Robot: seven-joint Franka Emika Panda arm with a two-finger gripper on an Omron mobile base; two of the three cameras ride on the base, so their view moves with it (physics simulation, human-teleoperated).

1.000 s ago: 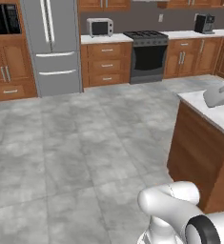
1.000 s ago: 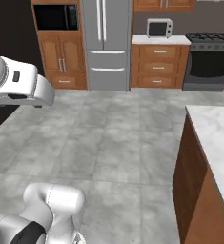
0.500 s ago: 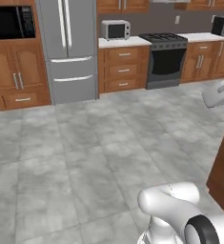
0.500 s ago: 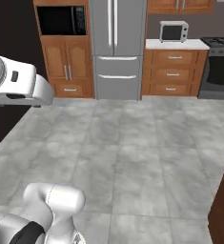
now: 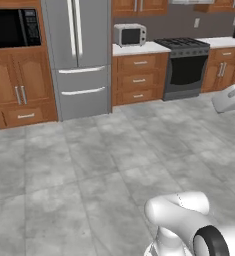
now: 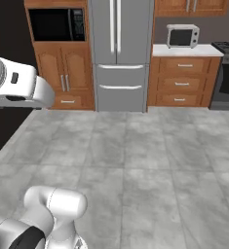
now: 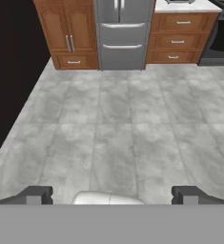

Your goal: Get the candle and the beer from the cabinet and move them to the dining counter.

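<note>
In the hand view my gripper (image 7: pixel 111 195) is open, its two dark fingertips (image 7: pixel 35 194) far apart with nothing between them, looking down over grey floor tiles. The candle, the beer and the dining counter are out of view. Shut reddish-brown wall cabinet doors (image 5: pixel 135 5) with grey bar handles run along the top edge above the microwave, and they also appear in the right base view (image 6: pixel 191 6). Whether one of them is the task's cabinet I cannot tell.
A steel fridge (image 5: pixel 78 55) stands at the back, with a built-in black microwave (image 5: pixel 14 27) in wooden units beside it. A microwave (image 5: pixel 129 35) sits on a drawer unit, next to a black stove (image 5: pixel 184 65). Open grey tile floor (image 6: pixel 135 155) lies ahead.
The whole picture has slid right, so the camera has moved left. The marble counter left the right edge, and the fridge came toward the middle. My gripper stays open.
</note>
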